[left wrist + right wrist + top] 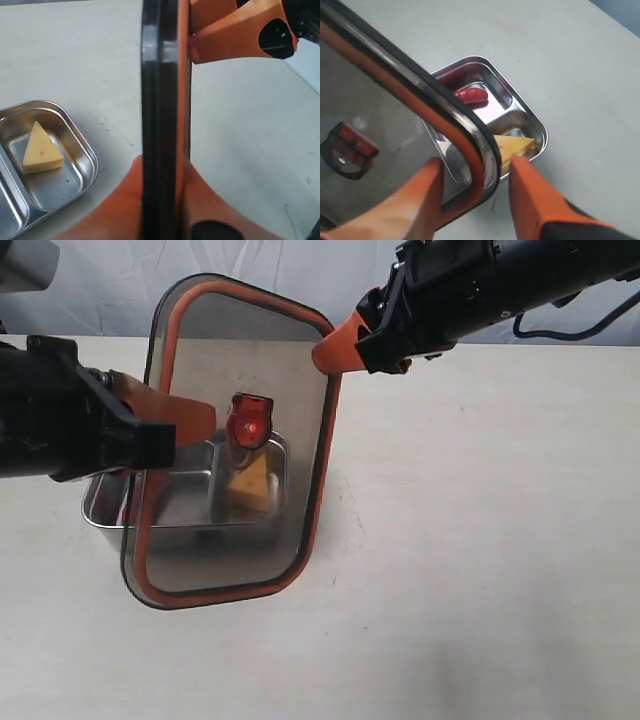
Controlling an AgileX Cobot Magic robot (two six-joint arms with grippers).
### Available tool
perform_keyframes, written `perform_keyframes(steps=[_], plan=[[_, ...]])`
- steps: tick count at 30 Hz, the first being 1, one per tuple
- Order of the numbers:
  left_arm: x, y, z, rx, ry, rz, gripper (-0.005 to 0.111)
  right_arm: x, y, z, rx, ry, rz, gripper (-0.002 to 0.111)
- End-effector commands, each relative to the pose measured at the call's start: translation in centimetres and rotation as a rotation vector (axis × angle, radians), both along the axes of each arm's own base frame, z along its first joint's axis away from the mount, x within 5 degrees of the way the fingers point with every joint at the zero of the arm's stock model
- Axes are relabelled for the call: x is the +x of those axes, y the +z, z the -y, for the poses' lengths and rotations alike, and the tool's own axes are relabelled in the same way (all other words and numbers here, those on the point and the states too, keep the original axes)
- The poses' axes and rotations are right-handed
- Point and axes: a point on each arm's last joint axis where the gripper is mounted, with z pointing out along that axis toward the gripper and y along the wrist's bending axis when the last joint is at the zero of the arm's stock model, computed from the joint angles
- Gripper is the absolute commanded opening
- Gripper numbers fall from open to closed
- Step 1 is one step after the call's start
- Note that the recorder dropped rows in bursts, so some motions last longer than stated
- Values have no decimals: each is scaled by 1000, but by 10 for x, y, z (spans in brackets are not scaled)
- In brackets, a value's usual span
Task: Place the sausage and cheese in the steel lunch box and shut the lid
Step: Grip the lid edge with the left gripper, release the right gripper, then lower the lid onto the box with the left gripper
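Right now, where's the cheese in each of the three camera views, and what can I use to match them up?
Exterior view: the cheese is near the middle, seen through the lid.
Left wrist view: it lies uncovered in its compartment, apart from the lid's edge.
Right wrist view: it peeks out from behind the lid's rim.
Shared landmark: the steel lunch box that holds it.

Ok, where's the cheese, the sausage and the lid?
cheese [42,150]: left wrist view, middle of its yellow top face.
sausage [470,95]: right wrist view, middle of its red body.
lid [250,345]: exterior view, on its dark see-through panel.
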Motion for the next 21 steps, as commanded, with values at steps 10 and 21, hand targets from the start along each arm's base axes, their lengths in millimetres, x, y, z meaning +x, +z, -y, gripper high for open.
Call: perform_keyframes(steps=[10,21], plan=[[17,6,-16,437,-37,503,0,7,29,40,-42,-248,115,47],[53,-36,-13,1142,-394,748,0,-13,50,53,-18,-232,102,47]])
